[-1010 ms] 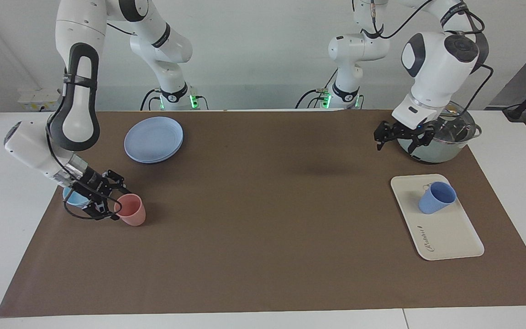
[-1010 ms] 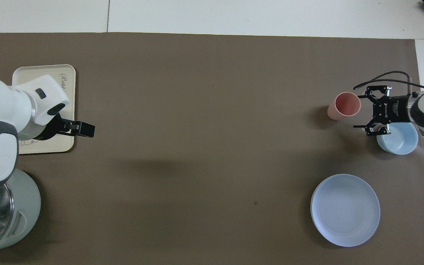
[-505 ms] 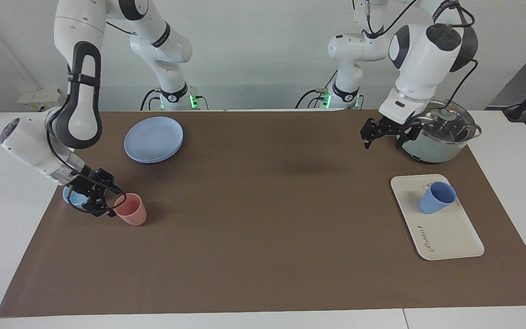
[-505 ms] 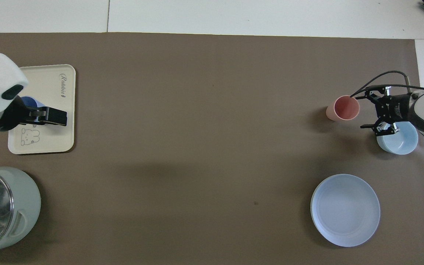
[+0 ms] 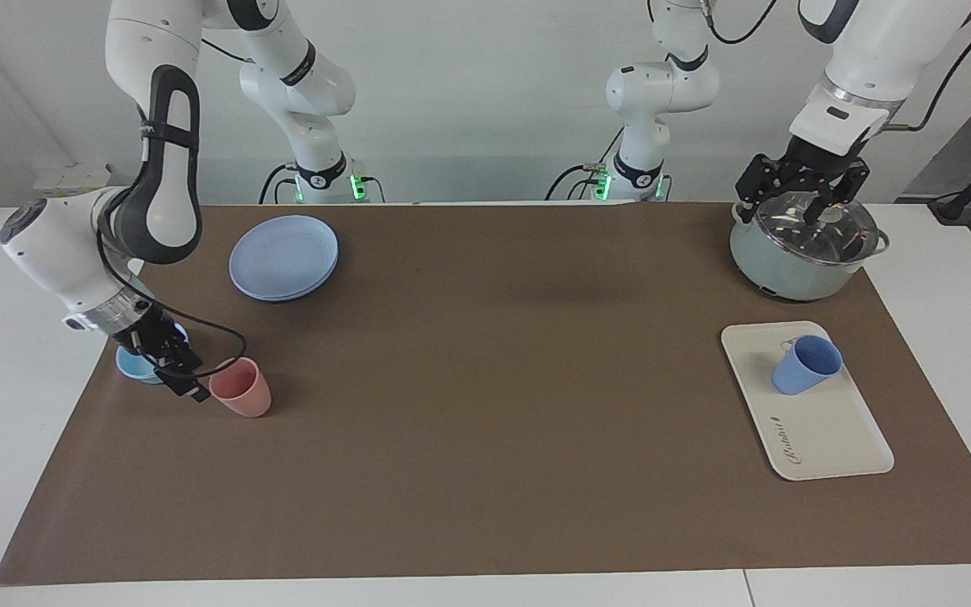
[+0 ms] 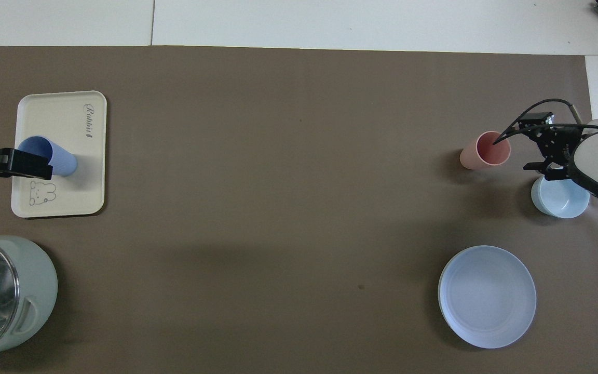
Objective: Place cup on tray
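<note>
The periwinkle-blue cup (image 5: pixel 806 364) stands on the cream-white tray (image 5: pixel 827 443) at the left arm's end of the table. Nothing holds it. In the overhead view the cup (image 6: pixel 57 161) sits mid-tray (image 6: pixel 70 119), just above the bear drawing. My left gripper (image 5: pixel 802 198) is open and empty, raised high near the tray. One of its fingers (image 6: pixel 24 163) reaches in from the edge of the overhead view. My right gripper (image 5: pixel 186 381) is open and empty, low beside the pink cup (image 5: pixel 241 396), and it also shows in the overhead view (image 6: pixel 527 146).
A pale green pot with a glass lid (image 5: pixel 806 253) stands nearer to the robots than the tray. A light-blue bowl (image 5: pixel 136 364) lies under the right wrist, next to the pink cup. A stack of round blue plates (image 5: pixel 283 255) lies nearer to the right arm's base.
My left gripper has risen near the tray. My right gripper has turned beside the pink cup. The blue cup has stayed on the tray.
</note>
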Tool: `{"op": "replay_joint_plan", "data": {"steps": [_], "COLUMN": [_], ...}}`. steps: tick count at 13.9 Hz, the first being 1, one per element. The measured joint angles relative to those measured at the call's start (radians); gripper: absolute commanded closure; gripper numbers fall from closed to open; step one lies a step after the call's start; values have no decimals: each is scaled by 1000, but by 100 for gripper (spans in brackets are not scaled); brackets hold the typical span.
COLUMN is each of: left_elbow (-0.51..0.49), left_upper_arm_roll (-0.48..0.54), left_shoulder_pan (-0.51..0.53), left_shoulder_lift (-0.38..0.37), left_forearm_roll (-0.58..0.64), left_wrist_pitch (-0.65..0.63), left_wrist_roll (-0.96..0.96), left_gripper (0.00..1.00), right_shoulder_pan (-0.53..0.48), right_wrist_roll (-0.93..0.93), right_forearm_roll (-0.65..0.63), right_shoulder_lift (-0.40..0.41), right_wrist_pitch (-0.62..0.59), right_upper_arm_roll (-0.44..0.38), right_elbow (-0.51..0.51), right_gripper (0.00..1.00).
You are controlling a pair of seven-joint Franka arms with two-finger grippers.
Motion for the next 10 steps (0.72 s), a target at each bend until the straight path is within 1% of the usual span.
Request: {"op": "replay_joint_plan", "data": {"steps": [2,4,5,7,9,10], "left_elbow": [19,83,99,86,79,77], "left_upper_arm_roll": [1,-3,-7,-14,-16,-15], "left_shoulder_pan": [19,22,21,19,18,18], "left_shoulder_lift": [27,85,105,115,112,106], "left_forearm_roll": [0,9,13,14,15,15], "left_wrist_pitch": [-17,-34,-32,-16,-14,-14], "left_wrist_roll": [19,27,30,33,34,34], "left_gripper": [0,0,0,0,0,0], "right_shoulder_pan": [27,59,72,107,168,206], "right_wrist_roll": [-16,-16,-18,-24,-25,-25], "right_forearm_roll": [-58,-78,-94,-205,-328,-362], "right_shoulder_lift": [-16,-49,-67,-106,-151,-177], "right_wrist_pitch": [0,-12,-32,-73,-133,-165], "right_upper_arm_roll": [4,7,7,8,10,11], "right_elbow": [0,0,0,0,0,0], "right_gripper": [0,0,0,0,0,0]}}
